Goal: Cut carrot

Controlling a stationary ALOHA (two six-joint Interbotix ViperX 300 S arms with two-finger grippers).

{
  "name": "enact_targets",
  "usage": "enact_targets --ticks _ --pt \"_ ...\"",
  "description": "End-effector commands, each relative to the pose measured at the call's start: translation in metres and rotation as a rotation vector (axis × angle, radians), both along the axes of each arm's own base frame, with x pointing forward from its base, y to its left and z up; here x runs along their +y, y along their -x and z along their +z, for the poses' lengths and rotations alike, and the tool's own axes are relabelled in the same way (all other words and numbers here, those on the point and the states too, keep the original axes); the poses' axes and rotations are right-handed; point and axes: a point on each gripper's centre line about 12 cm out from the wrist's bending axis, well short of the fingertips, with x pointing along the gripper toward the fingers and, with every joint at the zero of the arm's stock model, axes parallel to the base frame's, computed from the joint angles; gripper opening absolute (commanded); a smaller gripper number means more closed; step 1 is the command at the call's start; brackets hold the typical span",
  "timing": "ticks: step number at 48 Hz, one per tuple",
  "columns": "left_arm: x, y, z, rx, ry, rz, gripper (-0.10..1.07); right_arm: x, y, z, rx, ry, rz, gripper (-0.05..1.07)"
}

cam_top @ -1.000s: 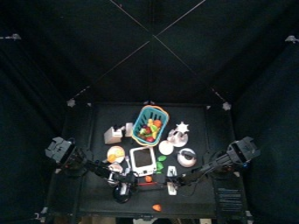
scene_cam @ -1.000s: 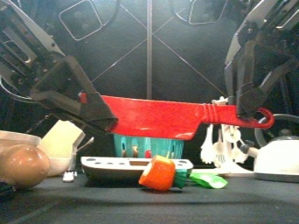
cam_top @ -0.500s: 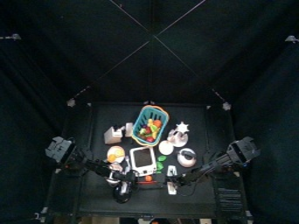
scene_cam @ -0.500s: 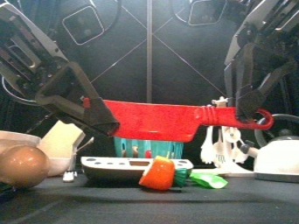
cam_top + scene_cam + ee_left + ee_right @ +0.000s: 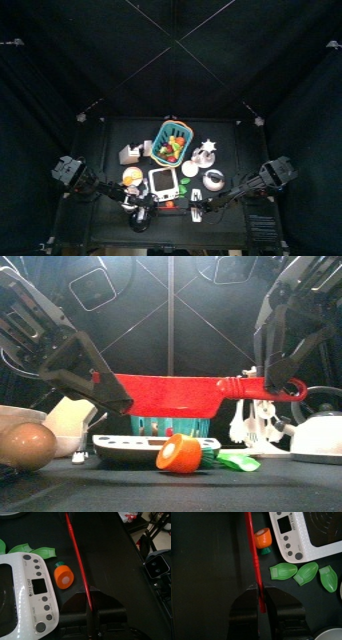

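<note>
At the far left of the front view a round brown fruit [image 5: 24, 443] sits in front of a pale bowl [image 5: 19, 416]. The left claw [image 5: 120, 398] is clamped on the blade end of a red knife [image 5: 167, 393]; the right claw [image 5: 271, 383] grips its handle, the blade held level above the surface [image 5: 160, 484]. Below it the carrot [image 5: 178, 453] lies just in front of the white toy cooktop, green leaf pieces [image 5: 241, 461] to its right. Farther back a teal basket [image 5: 174, 133] holds mixed produce [image 5: 173, 147]. A white kettle [image 5: 311, 436] stands at right.

Matte black fabric curtains [image 5: 80, 60] hung on three sides of the small square black table [image 5: 120, 135]. Thin pale lines [image 5: 201, 38] crossed overhead, and dark fabric hung behind them in front view.
</note>
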Motion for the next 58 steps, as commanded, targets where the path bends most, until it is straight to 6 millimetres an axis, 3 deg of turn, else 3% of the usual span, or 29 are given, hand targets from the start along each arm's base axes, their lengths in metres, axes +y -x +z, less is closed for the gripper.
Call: enact_targets --ticks 1,43,58 --pt "-0.004 -0.003 0.015 -0.046 0.013 -0.011 0.31 -0.008 -0.007 0.016 -0.042 -0.008 -0.024 0.42" --pt "-0.002 -0.005 0.023 -0.070 0.019 -0.006 0.31 -0.008 -0.005 0.017 -0.044 -0.006 -0.021 0.42" --pt "0.002 -0.007 0.028 -0.082 0.025 0.006 0.39 -0.009 -0.005 0.018 -0.042 -0.003 -0.022 0.42"
